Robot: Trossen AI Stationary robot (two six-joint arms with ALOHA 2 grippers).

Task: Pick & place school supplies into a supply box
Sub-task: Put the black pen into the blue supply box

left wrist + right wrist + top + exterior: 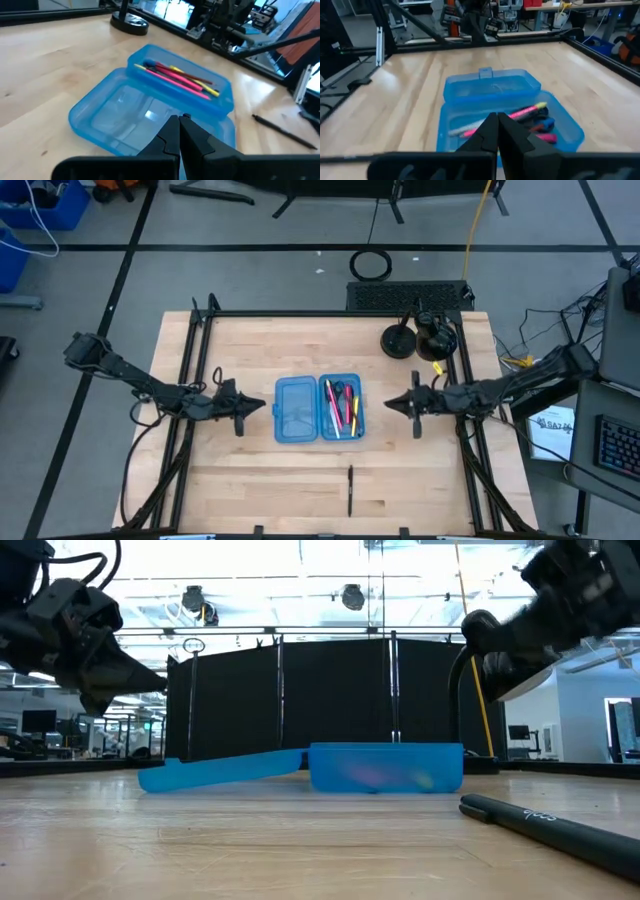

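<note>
- High view: the supply box (pixel 318 409) is seen lying open in the middle of the table (pixel 250 490), its two halves side by side. The left gripper (pixel 250 408) is held just beside the empty half, tip pointed at it, jaws pressed together and holding nothing. The right gripper (pixel 392 405) is held just beside the filled half, tip pointed at it, jaws likewise pressed together and empty. Pens and pencils (pixel 341 408) in pink, red, yellow and black are seen inside that half. A black pen (pixel 350 489) is left on the bare wood, well apart from both sets of jaws and outside the box. Two black round stands (pixel 415 337) are seen at the far edge, behind the right gripper.
- Low view: the supply box (pixel 385 767) is seen on the wood, with the flat half (pixel 222 771) stretched out beside the deeper one. The arms are shown raised above the table at either side, nothing being carried. The black pen (pixel 555 827) lies nearest the camera.
- Left wrist view: the left gripper (pixel 179 131) is shown with fingers closed to a point over the near rim of the empty half of the supply box (pixel 100 117); the pens and pencils (pixel 180 79) lie in the half beyond the jaws, and the black pen (pixel 282 131) lies off to one side.
- Right wrist view: the right gripper (pixel 497 129) is shown with fingers closed to a point over the filled half of the supply box (pixel 520 87); the pens and pencils (pixel 527 117) lie just ahead of the jaws, untouched.
</note>
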